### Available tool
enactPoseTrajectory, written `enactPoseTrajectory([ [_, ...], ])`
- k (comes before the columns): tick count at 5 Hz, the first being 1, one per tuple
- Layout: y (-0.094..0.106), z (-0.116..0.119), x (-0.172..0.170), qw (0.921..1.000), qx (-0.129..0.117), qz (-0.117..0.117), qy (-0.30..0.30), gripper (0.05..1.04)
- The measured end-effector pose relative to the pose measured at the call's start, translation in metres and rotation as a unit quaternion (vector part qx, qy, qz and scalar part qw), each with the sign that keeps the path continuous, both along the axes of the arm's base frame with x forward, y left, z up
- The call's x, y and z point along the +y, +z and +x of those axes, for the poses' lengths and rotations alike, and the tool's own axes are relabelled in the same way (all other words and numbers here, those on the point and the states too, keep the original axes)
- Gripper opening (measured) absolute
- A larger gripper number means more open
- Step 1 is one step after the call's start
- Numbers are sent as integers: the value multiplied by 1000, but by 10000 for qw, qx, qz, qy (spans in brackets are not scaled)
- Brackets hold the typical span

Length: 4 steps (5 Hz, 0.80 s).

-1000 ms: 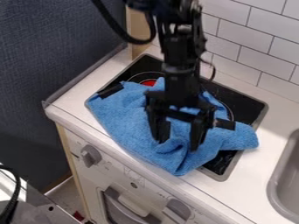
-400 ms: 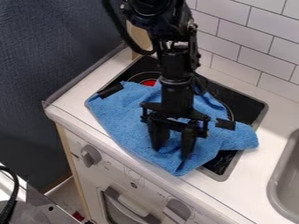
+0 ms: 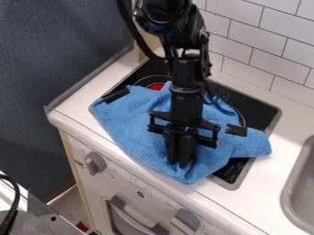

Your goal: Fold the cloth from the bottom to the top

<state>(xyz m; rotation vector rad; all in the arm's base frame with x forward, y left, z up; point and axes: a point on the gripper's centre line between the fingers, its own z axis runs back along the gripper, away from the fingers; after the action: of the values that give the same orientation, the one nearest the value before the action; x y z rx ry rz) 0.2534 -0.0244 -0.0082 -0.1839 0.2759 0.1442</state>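
Blue cloth [image 3: 126, 126] lies rumpled and slightly askew across the black stove top [image 3: 260, 112], its bottom corner hanging over the front rim and its right end over the right one. The arm [image 3: 186, 98] points down over the cloth, and the jaws are closed on it just above that bottom corner; how much is caught between them is hidden.

To do the fold well, lift straight up first, enough for the bottom corner to clear what lies beneath, then carry it in a low arc toward the wall [image 3: 270, 59] and the top edge. Too flat a pull would probably drag the whole cloth along; too high a one could raise the far side as well. A shallow pinch may slip, so go slowly, lay the corner down flat, and only then let go.
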Motion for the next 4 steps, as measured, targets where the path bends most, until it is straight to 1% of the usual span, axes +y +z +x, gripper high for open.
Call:
enactPoseTrajectory([
  [1, 27, -3, 5, 9993, -327, 179, 64, 51],
  [2, 59, -2, 12, 9962, -737, 445, 97, 50],
  [3, 87, 13, 14, 9876, -1436, 568, -266, 50],
  [4, 117, 50, 15, 9738, -2076, 725, -579, 50],
])
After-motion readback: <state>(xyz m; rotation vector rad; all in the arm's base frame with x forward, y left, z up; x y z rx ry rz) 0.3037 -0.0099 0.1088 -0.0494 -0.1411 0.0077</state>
